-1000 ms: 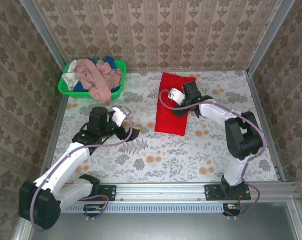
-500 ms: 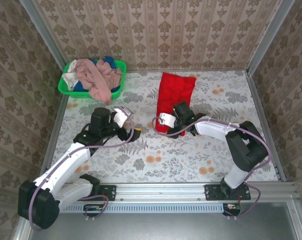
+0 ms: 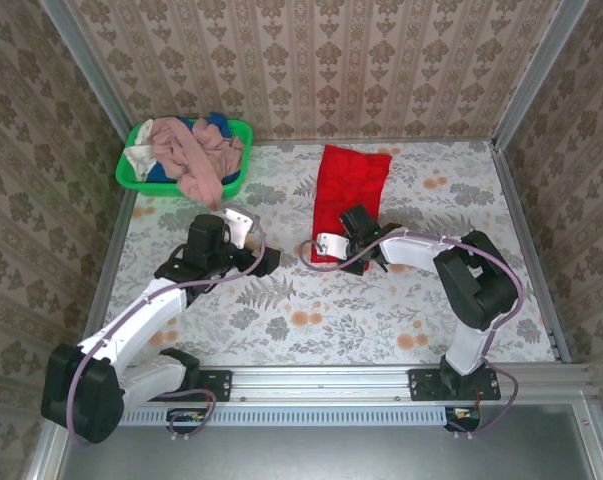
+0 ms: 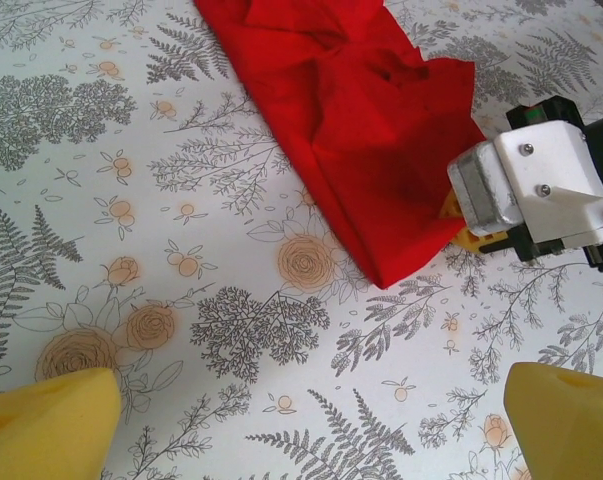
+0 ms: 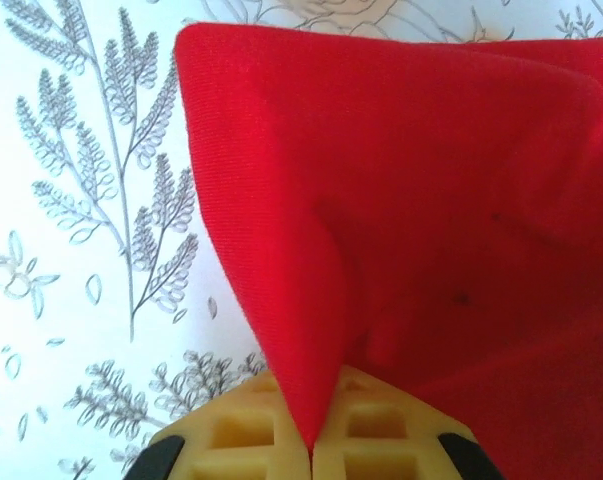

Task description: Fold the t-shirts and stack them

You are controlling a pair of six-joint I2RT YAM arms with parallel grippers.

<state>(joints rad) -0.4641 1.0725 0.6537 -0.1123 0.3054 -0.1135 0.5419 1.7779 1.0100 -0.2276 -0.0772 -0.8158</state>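
Bright, even light; soft shadows.

A robot test cell dressed as a home: wallpaper panels (image 3: 321,60) between bare aluminium posts (image 3: 89,75) enclose a counter (image 3: 281,320) under a flowered cloth. Two robot arms (image 3: 141,315) are bolted to a metal rail (image 3: 321,383) at its near edge. The laundry is a green basket (image 3: 128,172) of clothes (image 3: 196,150) and a red shirt (image 3: 351,180).
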